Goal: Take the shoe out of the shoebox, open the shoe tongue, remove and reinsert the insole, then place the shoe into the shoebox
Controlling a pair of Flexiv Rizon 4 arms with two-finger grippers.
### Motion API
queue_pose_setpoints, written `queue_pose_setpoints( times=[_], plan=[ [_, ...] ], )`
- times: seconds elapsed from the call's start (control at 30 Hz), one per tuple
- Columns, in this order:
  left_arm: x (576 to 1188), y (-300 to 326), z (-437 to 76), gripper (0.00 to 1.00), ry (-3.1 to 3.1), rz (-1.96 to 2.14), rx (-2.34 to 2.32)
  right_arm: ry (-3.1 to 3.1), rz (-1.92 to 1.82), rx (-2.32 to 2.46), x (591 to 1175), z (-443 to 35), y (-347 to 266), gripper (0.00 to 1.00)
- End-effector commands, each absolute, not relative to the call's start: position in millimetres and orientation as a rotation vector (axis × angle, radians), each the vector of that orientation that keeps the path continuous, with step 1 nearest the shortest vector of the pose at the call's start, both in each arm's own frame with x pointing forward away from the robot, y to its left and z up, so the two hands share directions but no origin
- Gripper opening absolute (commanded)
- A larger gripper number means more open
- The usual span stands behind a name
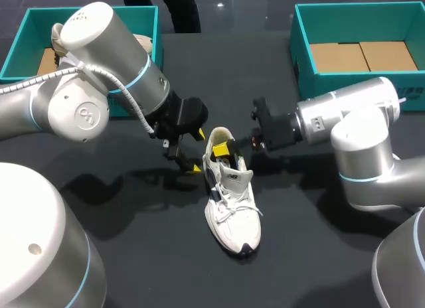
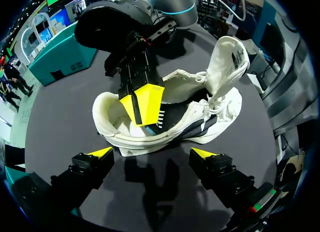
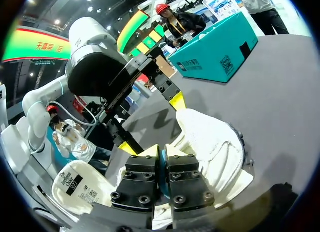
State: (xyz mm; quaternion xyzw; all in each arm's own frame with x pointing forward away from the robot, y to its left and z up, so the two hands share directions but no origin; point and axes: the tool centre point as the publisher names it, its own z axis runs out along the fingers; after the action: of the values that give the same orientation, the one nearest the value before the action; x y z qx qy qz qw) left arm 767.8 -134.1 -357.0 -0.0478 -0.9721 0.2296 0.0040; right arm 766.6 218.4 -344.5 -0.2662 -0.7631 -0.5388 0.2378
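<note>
Midway across dark surface, white shoe on its sole, tongue lifted, laces loose; right end effector pinched closed inside its opening, left end effector spread open beside heel; teal shoebox at each far corner

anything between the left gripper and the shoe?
Nothing visible. The left gripper, open, faces the white lace-up sneaker across a strip of bare dark table. The right gripper sits inside the sneaker's opening, so that part of it is occupied.
</note>
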Motion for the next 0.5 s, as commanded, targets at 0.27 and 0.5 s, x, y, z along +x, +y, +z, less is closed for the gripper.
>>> queue_pose_setpoints(
  times=[0.27, 0.5],
  plan=[
    [767, -132, -354, 1.0, -3.056, 0.715, -0.17, -2.214, -1.497, -0.666, 762, -315, 219, 0.47],
    [766, -124, -351, 1.0, -3.034, 0.726, -0.18, -2.272, -1.47, -0.662, 766, -305, 212, 0.47]
  ],
)
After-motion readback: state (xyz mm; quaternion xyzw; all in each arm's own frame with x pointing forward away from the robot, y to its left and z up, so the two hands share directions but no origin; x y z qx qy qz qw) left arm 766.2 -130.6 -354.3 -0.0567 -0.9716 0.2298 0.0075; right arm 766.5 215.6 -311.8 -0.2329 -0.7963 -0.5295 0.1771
